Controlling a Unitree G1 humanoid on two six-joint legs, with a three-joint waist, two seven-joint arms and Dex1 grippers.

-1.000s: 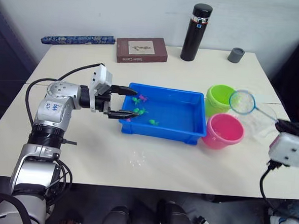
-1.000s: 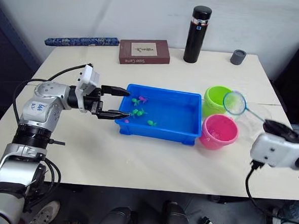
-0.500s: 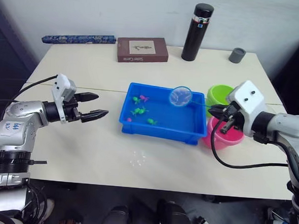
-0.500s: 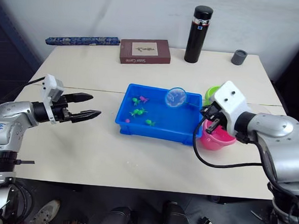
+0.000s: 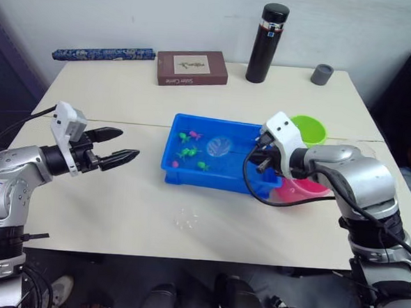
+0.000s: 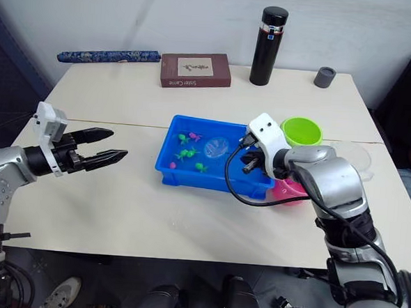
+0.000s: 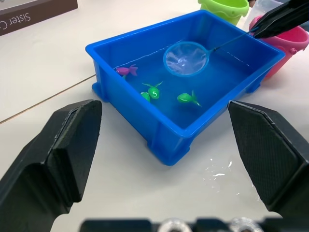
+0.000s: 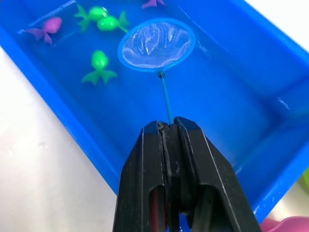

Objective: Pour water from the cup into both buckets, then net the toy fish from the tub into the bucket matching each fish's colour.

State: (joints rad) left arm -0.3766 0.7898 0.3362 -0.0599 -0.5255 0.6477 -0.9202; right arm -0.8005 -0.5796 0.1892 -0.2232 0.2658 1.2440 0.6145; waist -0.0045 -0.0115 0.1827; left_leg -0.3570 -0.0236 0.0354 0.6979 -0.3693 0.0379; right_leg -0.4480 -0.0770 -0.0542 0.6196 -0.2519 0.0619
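netting under way: right hand (image 8: 170,130) clamps the net (image 8: 157,44) in the tub (image 7: 145,121) among the toy fish (image 8: 99,65); none bucketed visibly; left hand (image 5: 117,147) spread, empty

Lighting: even, bright, diffuse indoor light from overhead.
Detail: soft, faint shadows under the tub (image 5: 218,177); small glints on spilled water on the table (image 5: 187,221) near its front edge; left pincer (image 7: 164,159) fingers blurred close to the lens.
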